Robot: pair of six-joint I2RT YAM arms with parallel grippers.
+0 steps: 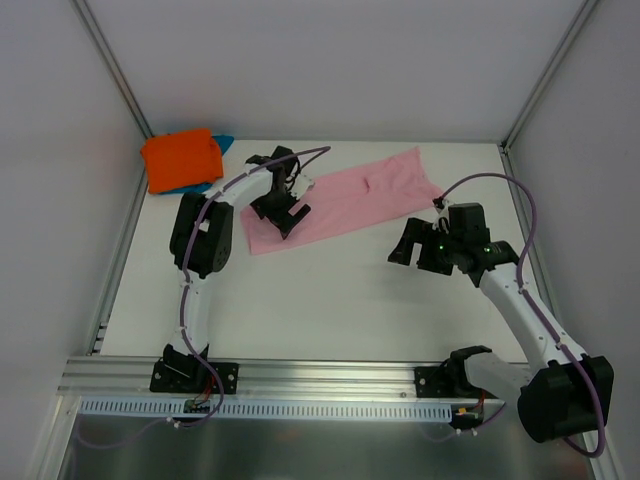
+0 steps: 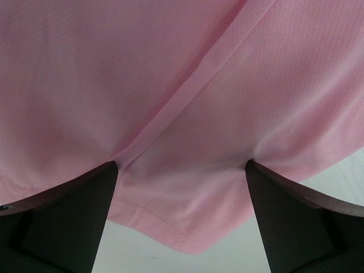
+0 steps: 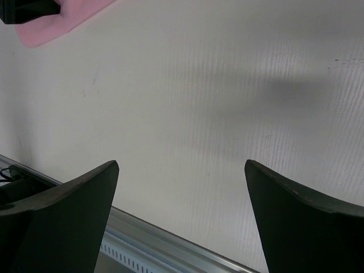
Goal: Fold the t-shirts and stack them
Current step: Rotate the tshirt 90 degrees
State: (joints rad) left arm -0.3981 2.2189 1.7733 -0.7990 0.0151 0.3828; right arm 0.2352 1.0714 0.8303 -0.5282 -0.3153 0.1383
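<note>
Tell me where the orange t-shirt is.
In the top view, the orange t-shirt lies on the teal t-shirt at the far-left corner of the table.

Teal t-shirt [image 1: 224, 141] apparently under orange t-shirt [image 1: 180, 158]

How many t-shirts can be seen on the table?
3. The pink t-shirt lies spread in the middle; the orange t-shirt is folded in the far left corner, atop the mostly hidden teal t-shirt.

White table [image 1: 330, 300] before me. Pink shirt [image 1: 350, 200] lies flat on it as a long slanted strip, far centre. At my far left corner, teal shirt [image 1: 224, 141] on the table, folded orange shirt [image 1: 180, 158] stacked on it.
</note>
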